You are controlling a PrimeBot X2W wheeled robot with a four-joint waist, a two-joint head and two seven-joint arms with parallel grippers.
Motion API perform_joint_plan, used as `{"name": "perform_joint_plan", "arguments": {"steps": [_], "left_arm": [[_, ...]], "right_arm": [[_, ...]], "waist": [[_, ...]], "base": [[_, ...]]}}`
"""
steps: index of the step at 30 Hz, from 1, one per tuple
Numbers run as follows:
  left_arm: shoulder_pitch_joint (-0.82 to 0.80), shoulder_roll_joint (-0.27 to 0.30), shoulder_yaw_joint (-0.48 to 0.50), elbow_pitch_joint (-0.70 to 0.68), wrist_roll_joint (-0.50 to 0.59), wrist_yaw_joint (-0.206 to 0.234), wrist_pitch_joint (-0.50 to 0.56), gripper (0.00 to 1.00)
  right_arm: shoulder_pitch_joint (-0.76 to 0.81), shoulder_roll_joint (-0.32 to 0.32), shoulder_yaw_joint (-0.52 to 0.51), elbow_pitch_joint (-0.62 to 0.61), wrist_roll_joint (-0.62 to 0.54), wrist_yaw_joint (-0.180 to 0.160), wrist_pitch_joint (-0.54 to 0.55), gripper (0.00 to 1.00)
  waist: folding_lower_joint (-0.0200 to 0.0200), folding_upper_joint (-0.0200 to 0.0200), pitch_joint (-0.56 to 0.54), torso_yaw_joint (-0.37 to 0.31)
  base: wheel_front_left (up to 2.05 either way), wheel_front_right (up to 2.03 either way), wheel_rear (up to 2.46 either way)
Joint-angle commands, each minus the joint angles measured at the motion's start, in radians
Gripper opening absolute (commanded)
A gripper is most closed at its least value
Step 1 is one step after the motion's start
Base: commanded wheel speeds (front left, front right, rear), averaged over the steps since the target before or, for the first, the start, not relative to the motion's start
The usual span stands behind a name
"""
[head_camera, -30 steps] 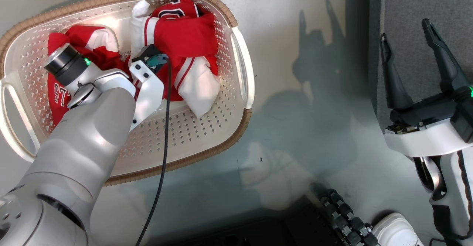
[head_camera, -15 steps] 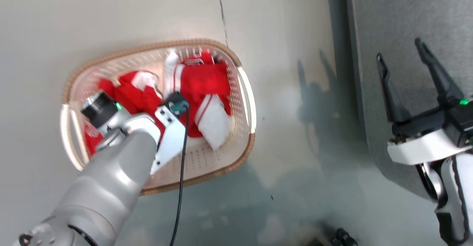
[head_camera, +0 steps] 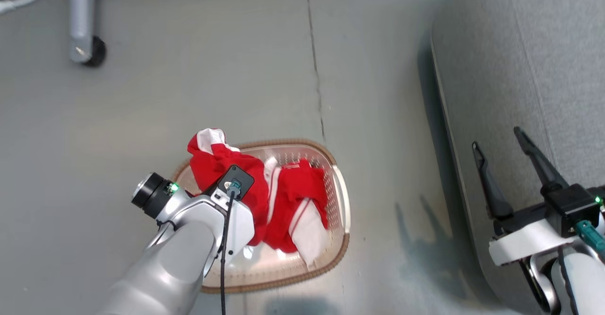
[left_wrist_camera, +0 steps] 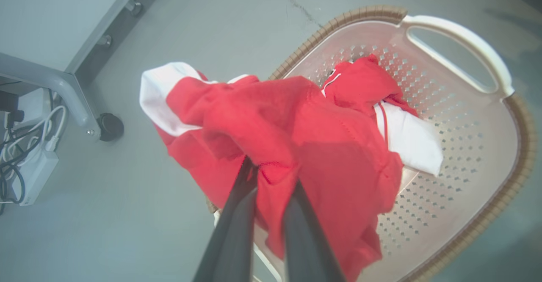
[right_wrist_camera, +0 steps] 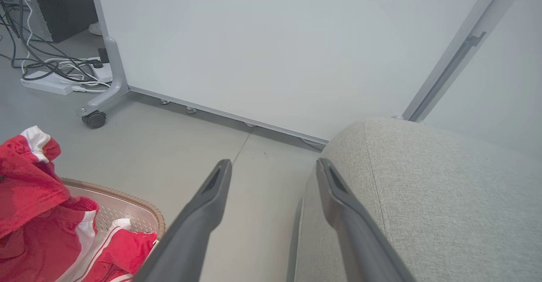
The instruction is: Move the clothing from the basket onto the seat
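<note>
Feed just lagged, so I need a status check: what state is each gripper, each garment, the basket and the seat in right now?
Seat: visible part bare.
Basket: upright on the floor, not emptied.
Held garment: bunched, hanging above the basket.
Second garment: crumpled inside the basket.
Left gripper: shut on the held garment.
Right gripper: open, empty, at the seat's edge.

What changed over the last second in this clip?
The head camera has pulled up and back. The left gripper, shut on a red garment, has lifted it out of the basket, and it now hangs above the rim. The other red garment stayed in the basket. The right gripper stayed open and empty by the seat.
</note>
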Motion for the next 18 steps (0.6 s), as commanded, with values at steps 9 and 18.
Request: {"name": "perform_joint_plan", "arguments": {"steps": [9,18], "left_arm": [[0.045,0.002,0.092,-0.048,-0.09,0.075,-0.183,0.0],[0.106,0.078,0.23,-0.383,-0.058,0.144,-0.191,0.0]], "right_arm": [[0.075,0.028,-0.002,0.033,0.005,0.0,0.0,1.0],[0.124,0.065,0.002,0.003,0.007,0.0,0.0,1.0]], "waist": [[0.0,0.0,-0.241,0.083],[0.0,0.0,-0.333,0.101]], "base": [[0.0,0.0,0.0],[0.0,0.0,0.0]]}}
